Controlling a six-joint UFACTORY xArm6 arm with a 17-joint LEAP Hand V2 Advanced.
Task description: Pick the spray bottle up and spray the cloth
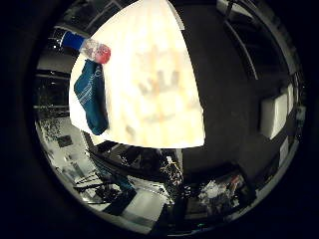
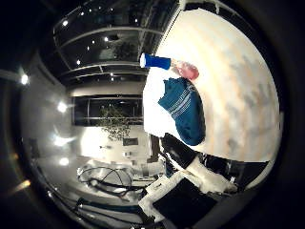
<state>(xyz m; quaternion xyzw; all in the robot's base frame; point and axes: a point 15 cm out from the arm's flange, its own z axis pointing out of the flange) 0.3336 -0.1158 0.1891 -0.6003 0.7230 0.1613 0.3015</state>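
A spray bottle (image 2: 167, 65) with a blue head and a clear body holding pinkish-red liquid stands near one edge of a pale table (image 1: 149, 79). Right beside it lies a crumpled blue cloth (image 2: 183, 110) with lighter stripes, close to the same table edge. The bottle and cloth also show in the little finger side view, bottle (image 1: 92, 49) and cloth (image 1: 92, 97). Both look small and far from the palm. A faint shadow of the hand falls on the tabletop (image 1: 159, 84). No part of the hand itself shows.
Beyond the table edge lies a room with dark windows (image 2: 105, 47), a potted plant (image 2: 114, 121) and clutter on the floor (image 1: 164, 174). A dark floor area and a white box (image 1: 274, 114) lie past the table's other side.
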